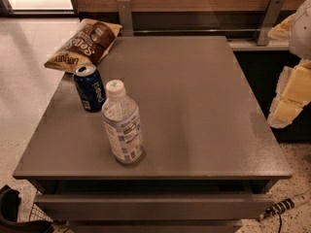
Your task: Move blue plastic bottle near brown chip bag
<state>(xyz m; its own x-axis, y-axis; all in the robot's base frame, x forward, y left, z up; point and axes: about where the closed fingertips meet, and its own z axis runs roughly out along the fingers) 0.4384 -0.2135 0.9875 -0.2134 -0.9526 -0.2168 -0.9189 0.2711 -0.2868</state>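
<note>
Nearest us, at the bottom of the frame, runs the front edge of the grey table (pixel 204 130) with its drawer (pixel 146 205) just beneath. A little behind that edge, left of centre, the blue plastic bottle (pixel 122 125) stands upright on its base. Its long axis is vertical, the white cap points up and the label faces us.

Just beyond it, toward the upper left, stands a dark blue soda can (pixel 90 88), close to the bottle but not touching it. Further on, the brown chip bag (pixel 85 45) lies flat at the table's upper-left corner, partly overhanging the edge.

The gripper (pixel 291 93) hangs at the right edge of the frame, off the table and well apart from the bottle; it is open.

We judge the task not yet begun: the reach comes first. Next we would cross leftward, take the bottle around its body, and carry it past or around the can to set it beside the bag.
</note>
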